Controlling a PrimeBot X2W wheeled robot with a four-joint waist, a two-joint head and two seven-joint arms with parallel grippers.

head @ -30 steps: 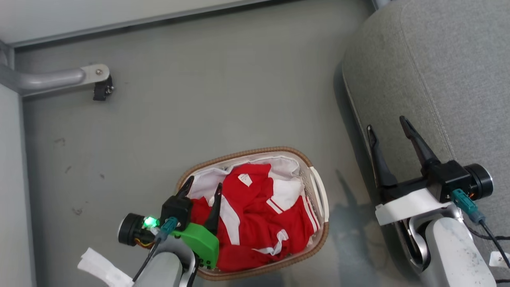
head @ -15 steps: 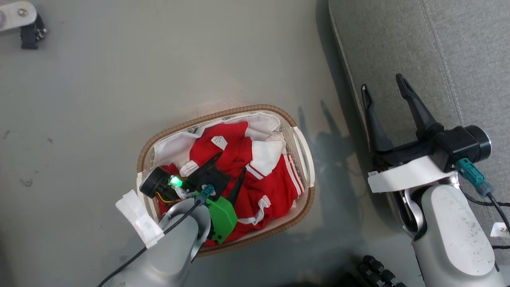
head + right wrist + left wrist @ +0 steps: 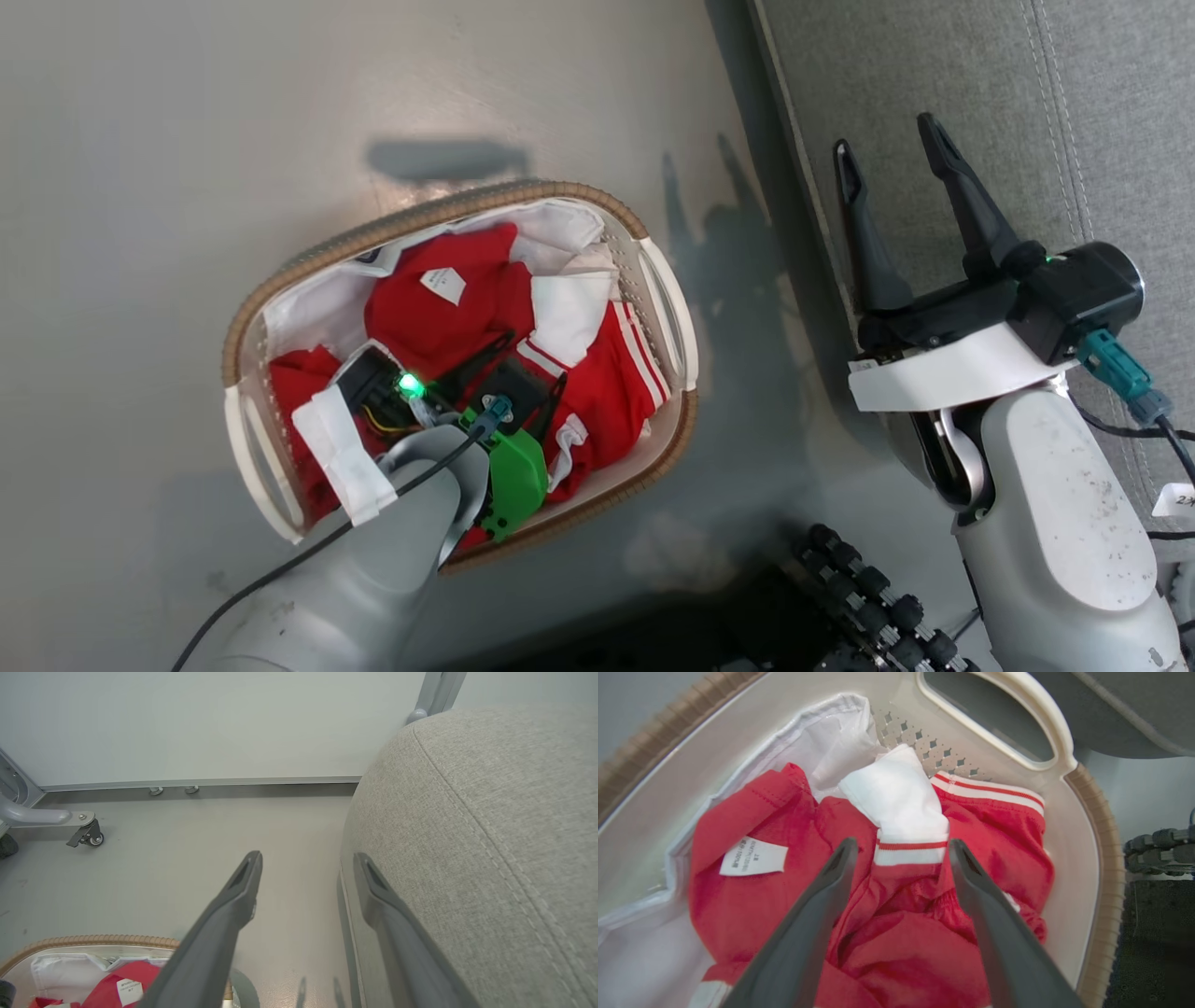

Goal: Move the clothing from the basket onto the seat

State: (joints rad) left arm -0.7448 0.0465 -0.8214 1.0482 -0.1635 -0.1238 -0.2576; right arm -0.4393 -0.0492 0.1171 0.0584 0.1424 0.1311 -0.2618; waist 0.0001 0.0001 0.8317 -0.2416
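The red clothing is lying in a heap inside the oval basket, which is sitting on the grey floor just beside the grey sofa seat. In the head view the basket's long way is running from lower left to upper right, with one handle end pointing at the sofa and the other end pointing away from it. The clothes are lying along most of that length, on top of the white liner. The white stripes are sitting at the sofa end, and a small white label is facing up. Your left gripper is hanging low in the basket, its two fingers spread wide with nothing pinched between them. In the left wrist view that left gripper is pointing at a white cuff with a thin red line, which is lying between the two tips. You cannot tell if the tips are touching the cloth. Your right gripper is hanging at the sofa's edge, fingers spread wide too and holding nothing. In the right wrist view one finger is showing over the floor and the other over the sofa.
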